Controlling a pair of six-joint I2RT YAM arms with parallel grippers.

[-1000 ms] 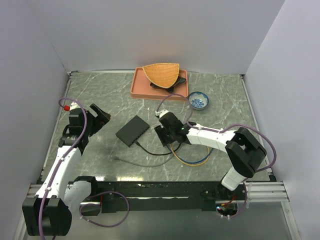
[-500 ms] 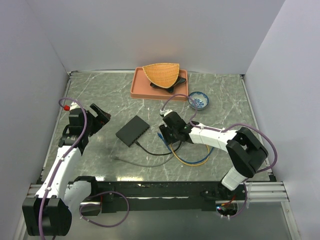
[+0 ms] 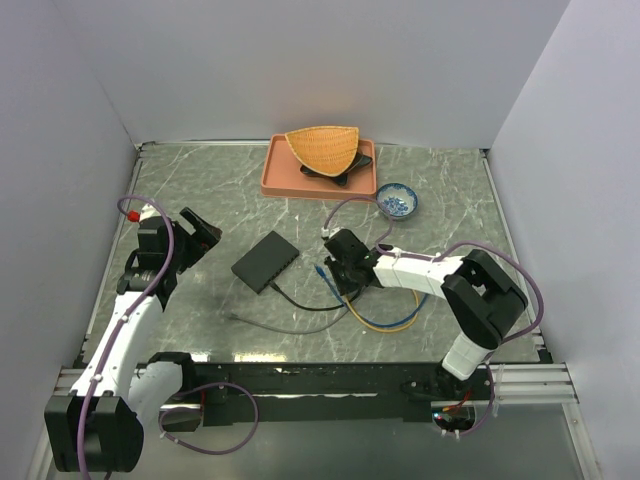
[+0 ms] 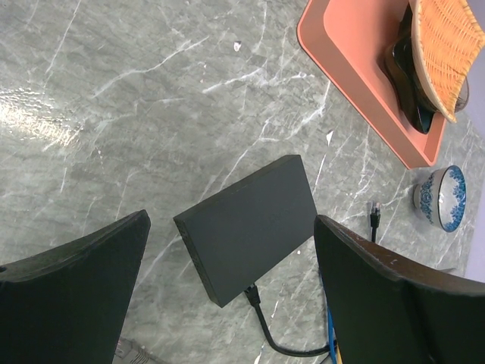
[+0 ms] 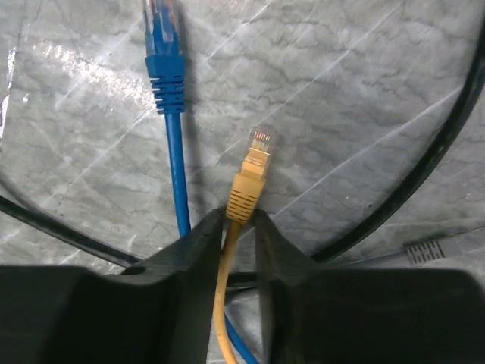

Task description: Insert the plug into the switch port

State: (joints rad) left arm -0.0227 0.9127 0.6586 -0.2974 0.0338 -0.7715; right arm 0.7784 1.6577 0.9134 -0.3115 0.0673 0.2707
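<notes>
Right gripper (image 5: 237, 221) closing on cable (image 5: 222, 303) of yellow plug (image 5: 254, 163); left gripper (image 4: 231, 227) wide, near switch (image 4: 261, 208).

Grey-green marble-patterned table top (image 3: 440, 200) is spanning the whole enclosure, with white veins running across it. 3 plain pale walls are boxing it in: back wall (image 3: 320, 60) at 12 o'clock, left wall (image 3: 50, 150) at 9 o'clock, right wall (image 3: 580, 150) at 3 o'clock, the last reading faintly lilac. Thin metal trim (image 3: 200, 142) is running along the 12 o'clock edge. Aluminium rail (image 3: 530, 380) is lying along the 6 o'clock edge. Light is falling soft and even. In the left wrist view, a glare patch (image 4: 34, 117) is showing on the table at 9 o'clock.
</notes>
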